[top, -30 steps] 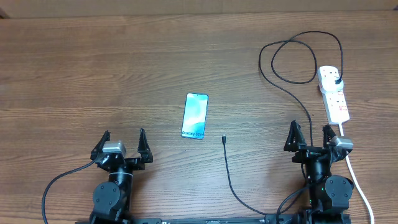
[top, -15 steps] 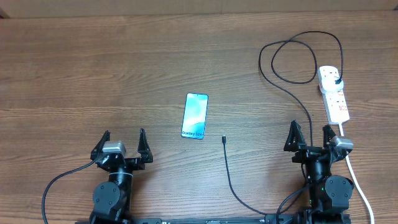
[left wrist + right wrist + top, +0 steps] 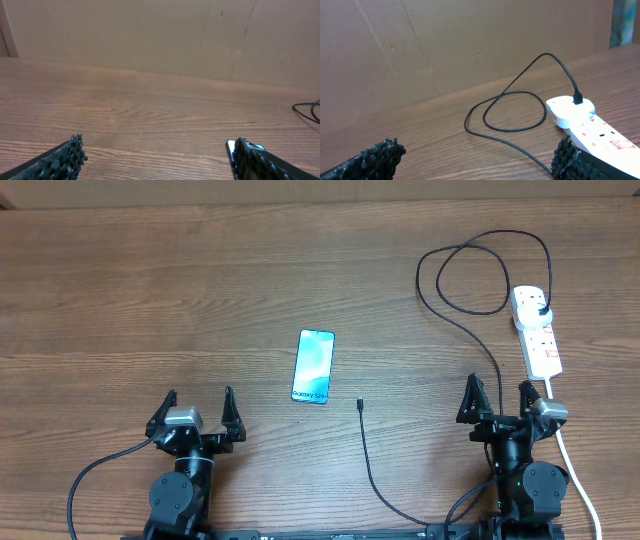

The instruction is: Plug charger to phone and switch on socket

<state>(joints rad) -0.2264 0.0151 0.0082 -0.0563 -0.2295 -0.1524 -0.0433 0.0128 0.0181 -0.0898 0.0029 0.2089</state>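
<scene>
**Q:** Where do your items lie?
**A:** Your phone (image 3: 313,366) lies on the worktop (image 3: 150,280). The tip of the charger (image 3: 360,403) rests near it, apart. Its plug sits in the socket (image 3: 538,332).
**Q:** Tools?
**A:** Left tool (image 3: 199,396) and right tool (image 3: 497,386) stand open, holding nothing.

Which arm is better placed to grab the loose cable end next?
Right, narrowly. The charger tip lies slightly nearer the right gripper than the left gripper, and its cable trails toward that arm's base.

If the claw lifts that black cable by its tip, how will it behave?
The cable looks thin and lies in loops, so it would probably sag and trail. Its tip is tiny, likely slipping or twisting easily.
</scene>
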